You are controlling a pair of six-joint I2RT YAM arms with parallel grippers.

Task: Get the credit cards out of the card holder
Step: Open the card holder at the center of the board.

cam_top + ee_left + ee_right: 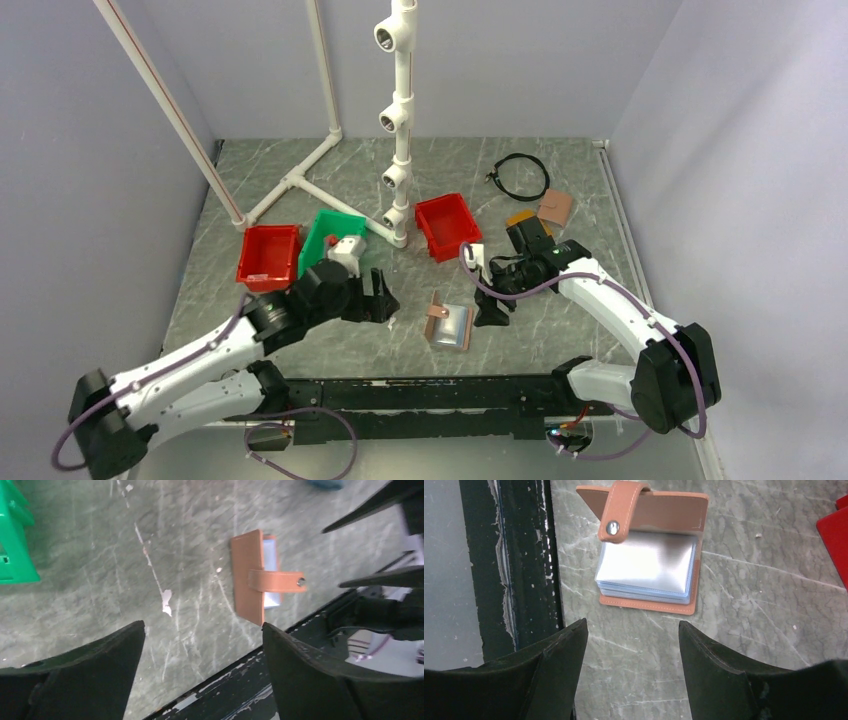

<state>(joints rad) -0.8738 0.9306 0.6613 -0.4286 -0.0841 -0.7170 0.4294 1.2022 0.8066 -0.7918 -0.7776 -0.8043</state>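
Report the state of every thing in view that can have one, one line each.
card holder, lying open on the table, snap tab undone, clear sleeves showing
left gripper, open, empty, above the table beside the holder
right gripper, open, empty, above the table near the holder
black cable, coiled in a loop

I can't make out any text, label, brand or number on my three feeds. The card holder (659, 510) shows only plain leather. Its top clear sleeve (646, 562) is washed out by glare, so I can't tell whether there is print under it. The left red bin (262, 280) is too small to check for markings.
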